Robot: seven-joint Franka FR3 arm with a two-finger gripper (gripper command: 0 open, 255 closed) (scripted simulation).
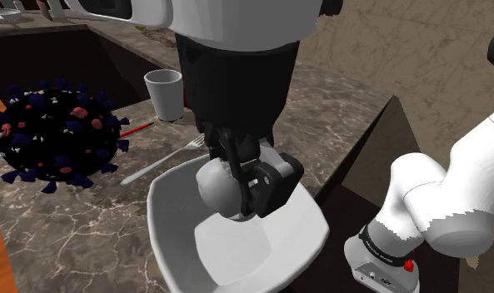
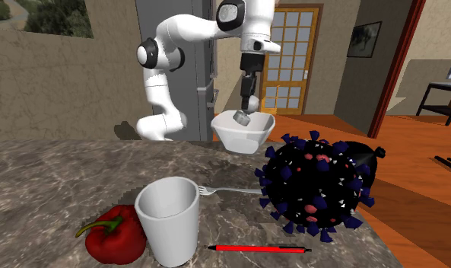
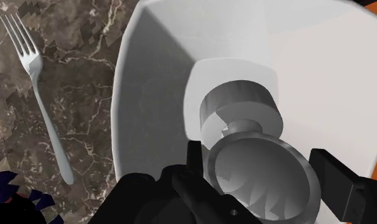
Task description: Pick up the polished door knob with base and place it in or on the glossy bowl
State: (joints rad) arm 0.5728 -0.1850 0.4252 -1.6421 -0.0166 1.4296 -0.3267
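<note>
Grey and smooth, the knob (image 3: pixel 257 167) sits clasped between the black jaws, one finger (image 3: pixel 336 178) pressed on each side of its wide rounded part, so the jaws stand roughly half open around it and touch nothing else. Its narrower round base points away from the hand, down into the hollow of the white bowl (image 3: pixel 155 76). In the shoulder view the knob (image 1: pixel 213 187) hangs inside the bowl's (image 1: pixel 166 237) rim, over its flat floor; whether the base touches that floor I cannot tell. The second exterior view shows the knob (image 2: pixel 241 117) at about rim height of the bowl (image 2: pixel 245 138), with the white arm (image 2: pixel 166 76) bent over it from behind. The bowl stands at the edge of the brown marbled counter (image 1: pixel 70 229) nearest the arm. A silver fork (image 1: pixel 157 162) lies just beside the bowl. Farther along the counter are a black ball with blue spikes (image 1: pixel 57 133), a red pen (image 1: pixel 137 129) and a white cup (image 1: pixel 164 91), all well apart from the bowl. A red pepper (image 2: pixel 109 232) lies against the cup (image 2: pixel 168 221).
</note>
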